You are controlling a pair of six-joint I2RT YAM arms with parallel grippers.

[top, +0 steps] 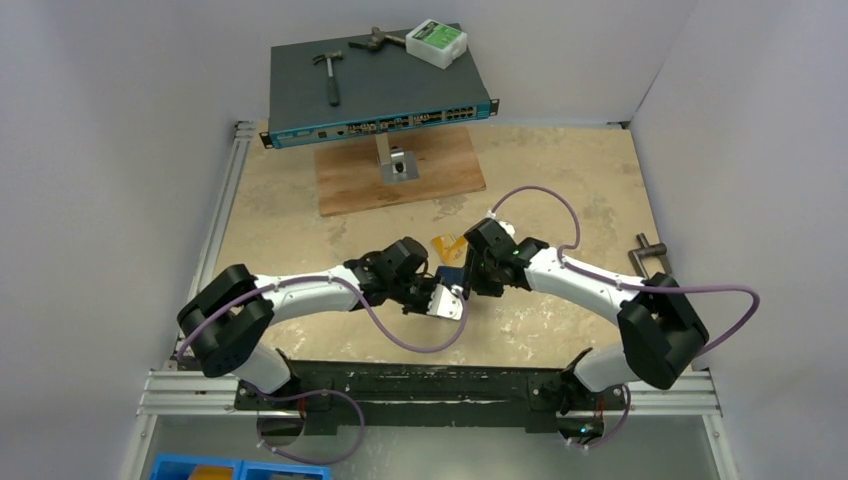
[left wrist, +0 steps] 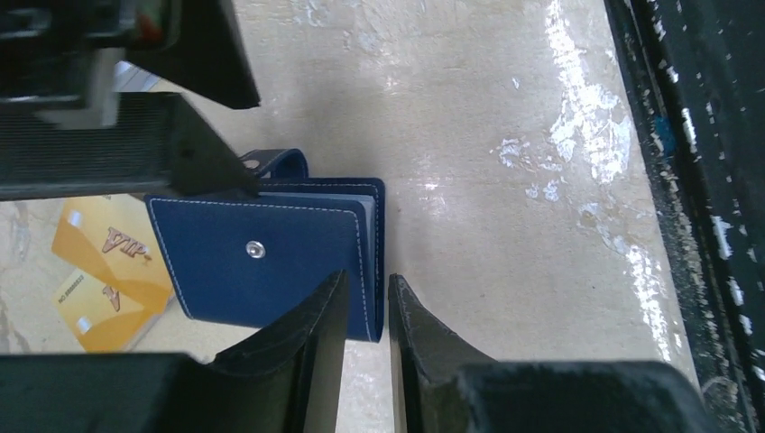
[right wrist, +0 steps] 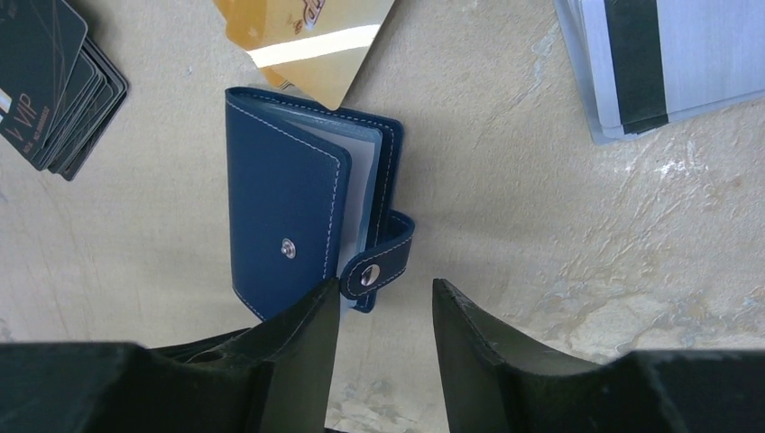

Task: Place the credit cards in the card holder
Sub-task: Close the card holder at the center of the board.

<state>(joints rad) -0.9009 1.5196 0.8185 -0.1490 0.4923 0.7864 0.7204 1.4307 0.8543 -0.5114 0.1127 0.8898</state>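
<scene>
Robotics lab workbench, indicated by plain enclosure walls, aluminium rail frame, network switch, hammer, clamp, worn tabletop

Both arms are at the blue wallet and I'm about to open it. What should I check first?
1. Snap tab of the dark blue stitched folding card holder undone: ok.
2. Left fingers straddle the holder's edge: ok.
3. Left grip firm: cannot tell.
4. Right fingers apart, nothing between them: ok.
5. Holder spread wide enough for a card: not ok, cover nearly shut.
6. Flat gold cards, black card stack and silver striped cards clear of the fingers: ok.
</scene>
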